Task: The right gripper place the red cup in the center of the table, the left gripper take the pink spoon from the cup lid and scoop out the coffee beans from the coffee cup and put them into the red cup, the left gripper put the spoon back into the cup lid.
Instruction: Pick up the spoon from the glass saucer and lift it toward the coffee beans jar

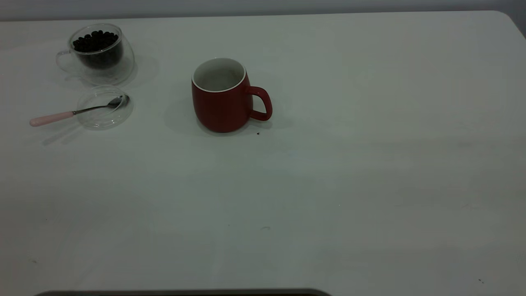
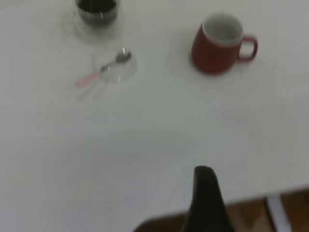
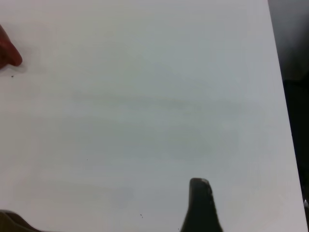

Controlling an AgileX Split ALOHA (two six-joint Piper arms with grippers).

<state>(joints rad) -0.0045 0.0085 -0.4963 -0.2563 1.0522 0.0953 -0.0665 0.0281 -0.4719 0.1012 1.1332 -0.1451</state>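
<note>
The red cup [image 1: 224, 100] stands upright near the middle of the table [image 1: 328, 185], handle towards the right, and looks empty inside. The coffee cup [image 1: 98, 53] holds coffee beans [image 1: 95, 41] at the far left. The cup lid [image 1: 104, 107] lies just in front of it. The pink spoon [image 1: 70, 113] rests with its bowl in the lid and its handle out to the left. My left gripper [image 2: 205, 198] hangs over the near table edge, far from the spoon [image 2: 99, 73] and the red cup [image 2: 217, 43]. My right gripper [image 3: 105, 200] is open and empty over bare table, well right of the red cup [image 3: 7, 50].
A few dark specks lie on the table, one just by the red cup's base [image 1: 258, 133]. The table's right edge [image 3: 285, 121] runs close to my right gripper. A dark strip [image 1: 185, 292] runs along the near edge.
</note>
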